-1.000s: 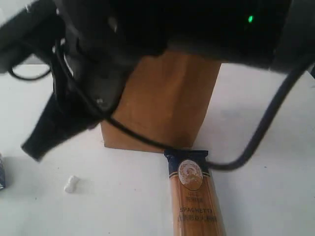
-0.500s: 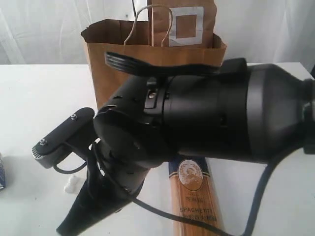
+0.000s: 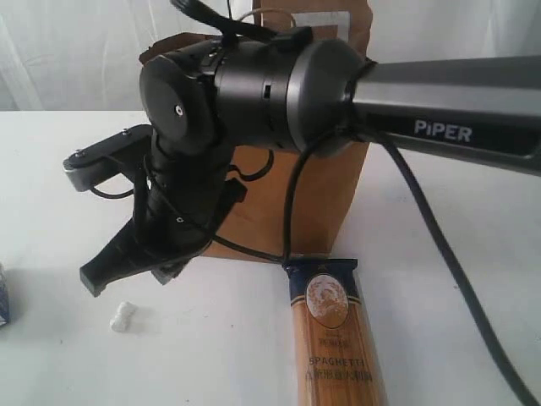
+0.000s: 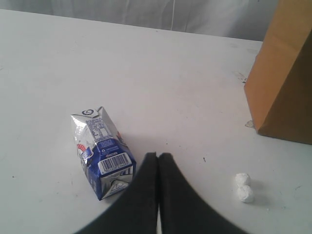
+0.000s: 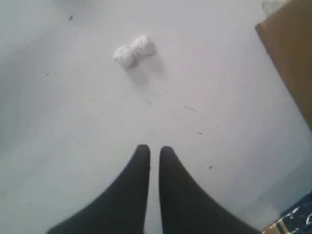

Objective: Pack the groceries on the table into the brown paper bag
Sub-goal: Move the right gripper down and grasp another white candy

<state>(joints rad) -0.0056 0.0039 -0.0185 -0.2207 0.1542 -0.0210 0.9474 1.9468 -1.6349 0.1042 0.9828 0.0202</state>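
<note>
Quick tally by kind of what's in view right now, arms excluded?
Brown paper bag: 1
Brown pouch, standing in the bag: 1
Spaghetti packet: 1
Blue-white carton: 1
Small white wad: 1
Total: 5

We see a plain white bench [image 3: 439, 254]; a tall brown paper bag [image 3: 325, 203] stands upright on it; a spaghetti packet [image 3: 334, 338] lies flat in front, its dark blue end just beside the bag's base; a small blue-and-white carton [image 4: 102, 151] lies on its side, well apart from the bag; a small white crumpled lump [image 3: 124, 316] rests between carton and bag.
</note>
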